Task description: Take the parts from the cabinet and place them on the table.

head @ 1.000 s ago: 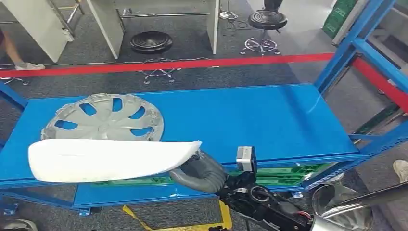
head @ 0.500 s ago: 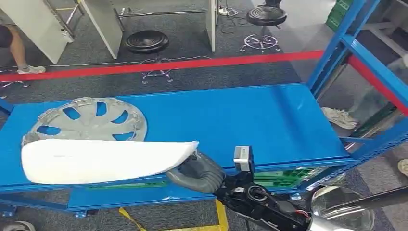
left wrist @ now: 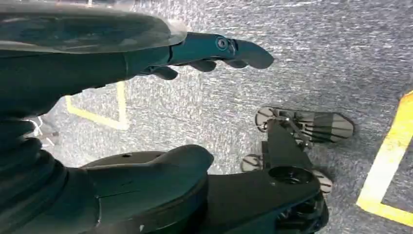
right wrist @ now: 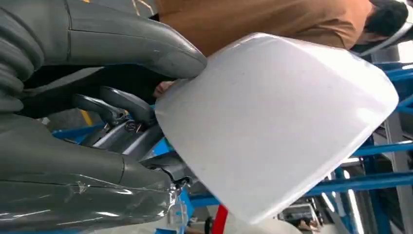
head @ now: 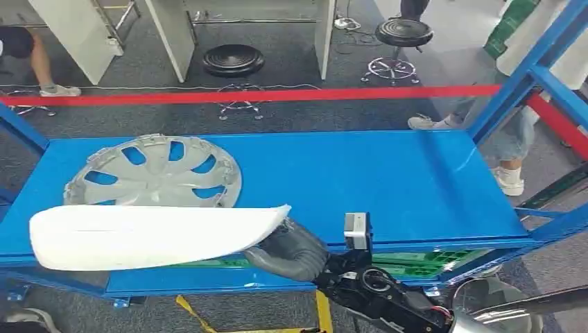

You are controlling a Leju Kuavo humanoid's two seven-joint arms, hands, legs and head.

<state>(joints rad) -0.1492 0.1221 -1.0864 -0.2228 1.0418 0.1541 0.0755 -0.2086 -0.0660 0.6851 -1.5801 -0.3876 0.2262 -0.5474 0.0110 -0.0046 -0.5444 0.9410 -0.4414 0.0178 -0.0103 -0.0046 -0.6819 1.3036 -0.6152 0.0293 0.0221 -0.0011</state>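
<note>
Head view has the right hand (head: 288,244) gripping one end of the long white part (head: 152,234), held out over the blue counter's (head: 360,173) front edge near the hubcap (head: 156,173). Such an end-grip could let it sag or clip the hubcap. Left hand (left wrist: 214,51) hangs with fingers apart, holding nothing.

The left hand (left wrist: 214,51) hangs over grey carpet (left wrist: 316,58), fingers apart and holding nothing. Yellow floor tape (left wrist: 384,180) runs at four o'clock, more at nine.
</note>
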